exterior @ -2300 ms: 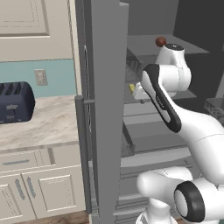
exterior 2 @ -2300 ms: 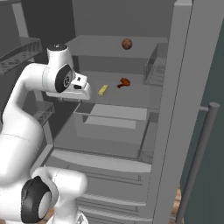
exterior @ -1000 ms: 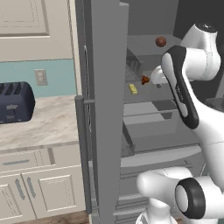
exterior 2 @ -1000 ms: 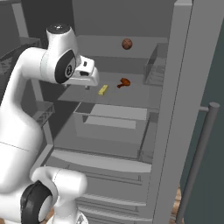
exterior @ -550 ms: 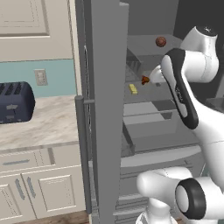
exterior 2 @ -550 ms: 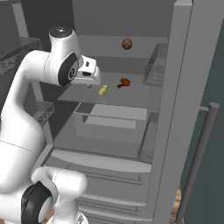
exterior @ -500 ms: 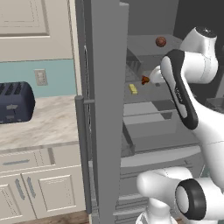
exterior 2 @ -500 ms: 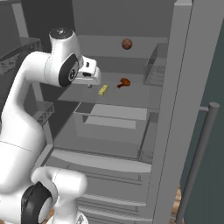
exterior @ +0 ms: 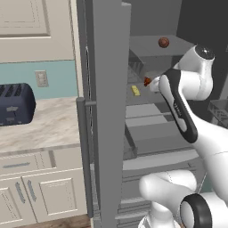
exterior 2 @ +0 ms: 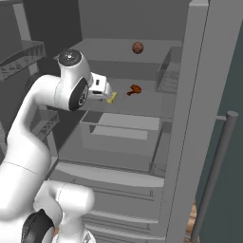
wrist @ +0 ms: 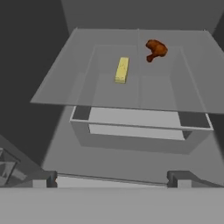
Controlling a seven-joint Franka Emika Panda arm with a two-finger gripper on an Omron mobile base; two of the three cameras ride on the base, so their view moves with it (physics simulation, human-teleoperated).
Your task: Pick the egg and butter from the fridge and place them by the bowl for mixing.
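The gripper (exterior 2: 107, 91) hangs inside the open fridge (exterior 2: 199, 95), out over the front edge of a middle shelf (wrist: 57, 87). In the hand view the two dark finger tips (wrist: 177, 178) stand well apart at the bottom of the frame, so the jaws are spread wide, and there is nothing between them and nothing touching them.

The butter (wrist: 122, 69) is a small pale-yellow stick lying flat on that shelf, ahead of the gripper and apart from it; from the right base view it sits just beyond the hand (exterior 2: 112, 98). Near it on the same shelf, off to one side, lies an orange-brown lumpy item (wrist: 155, 49), not touching the butter. Under the shelf a clear drawer (wrist: 138, 127) shows through.

The egg (exterior 2: 137, 47) is a small reddish-brown ball sitting alone on the shelf above, toward the front, well apart from the gripper. From the left base view it shows up high in the fridge (exterior: 163, 42), with the butter (exterior: 135, 90) lower down beside the arm.

Outside the fridge, to the left, a dark toaster (exterior: 15, 104) stands on the pale surface (exterior: 49, 129) against the wall.
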